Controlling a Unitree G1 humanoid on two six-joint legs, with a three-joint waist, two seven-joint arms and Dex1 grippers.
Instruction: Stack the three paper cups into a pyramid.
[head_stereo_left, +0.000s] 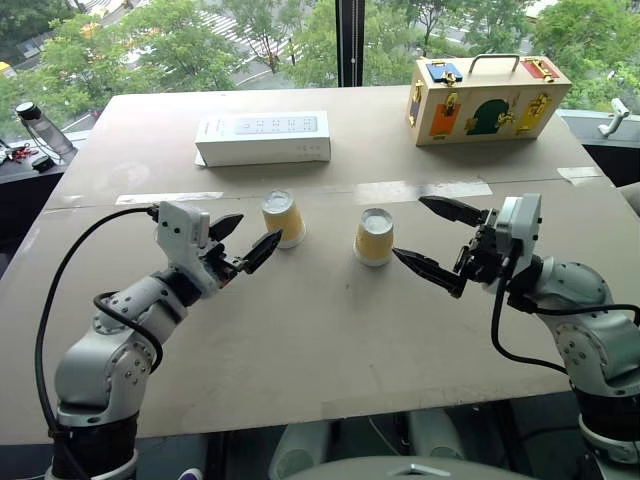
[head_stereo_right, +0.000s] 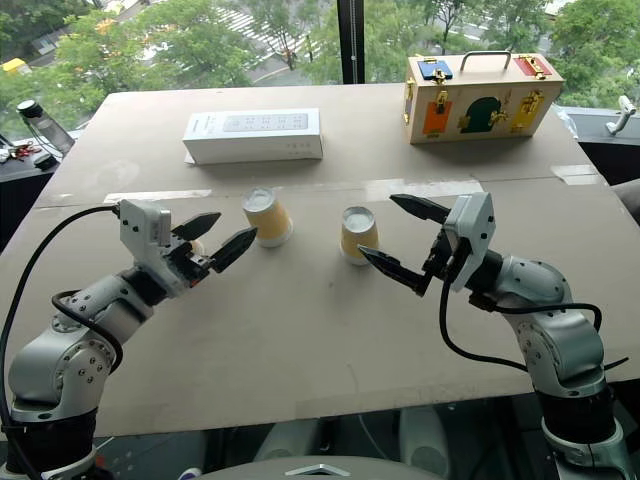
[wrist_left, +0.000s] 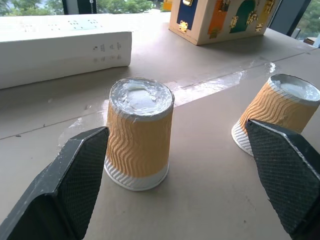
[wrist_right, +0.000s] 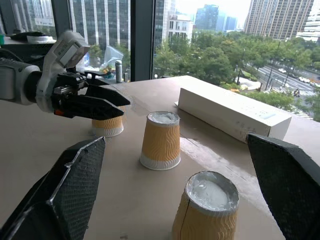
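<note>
Base-laying stage: three paper cups upended on the table (head_stereo_left: 300, 350), none stacked yet.
Left gripper (head_stereo_left: 243, 244) and right gripper (head_stereo_left: 432, 238) both spread wide, empty. Middle cup (wrist_right: 160, 140), right cup (wrist_right: 207, 205) apart; third cup (wrist_right: 107, 126) behind left fingers. Next: closing that gap.

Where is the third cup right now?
In the right wrist view, the third cup stands upside down on the table, behind the left pincer, left of the other two.

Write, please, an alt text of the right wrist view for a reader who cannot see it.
Three paper cups stand upside down and apart on a tan table, not yet stacked. The left gripper, jaws open, is in front of the farthest cup. A white box lies behind, before windows.
</note>
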